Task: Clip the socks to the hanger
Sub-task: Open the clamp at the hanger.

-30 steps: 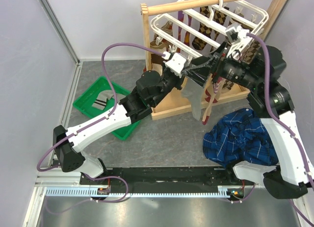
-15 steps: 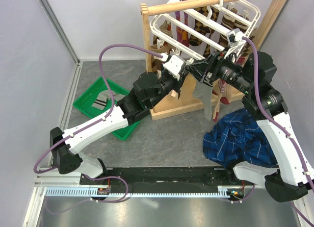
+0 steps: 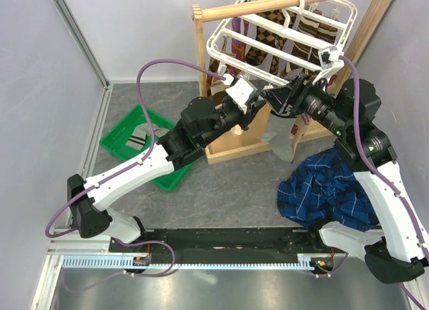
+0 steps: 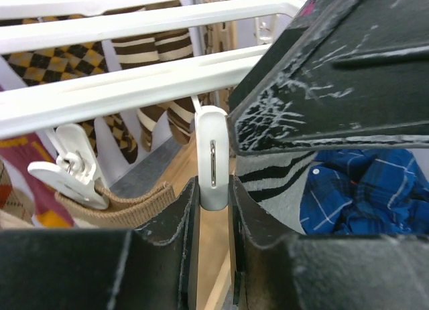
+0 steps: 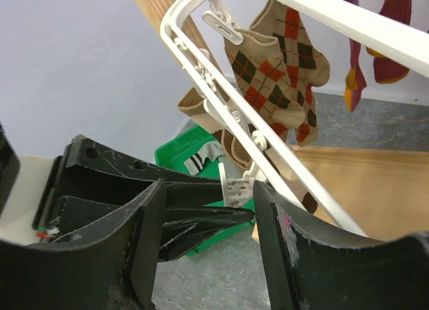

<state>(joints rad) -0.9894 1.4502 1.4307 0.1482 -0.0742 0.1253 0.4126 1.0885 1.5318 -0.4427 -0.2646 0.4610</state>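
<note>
A white clip squeezed on the hanger, a grey sock beside it.
The left fingers are clamped on the clip under the hanger's bar. The right fingers stand spread apart close by, the sock hanging just below them, its striped cuff near the clip.

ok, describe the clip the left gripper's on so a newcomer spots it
Find the white plastic grid hanger hooked on the round wooden rail. From its bar nearest the arms, a small white plastic clip hangs straight down between the left gripper's black fingers. Its neighbour clip bites a tan sock cuff; this one shows no sock.
</note>
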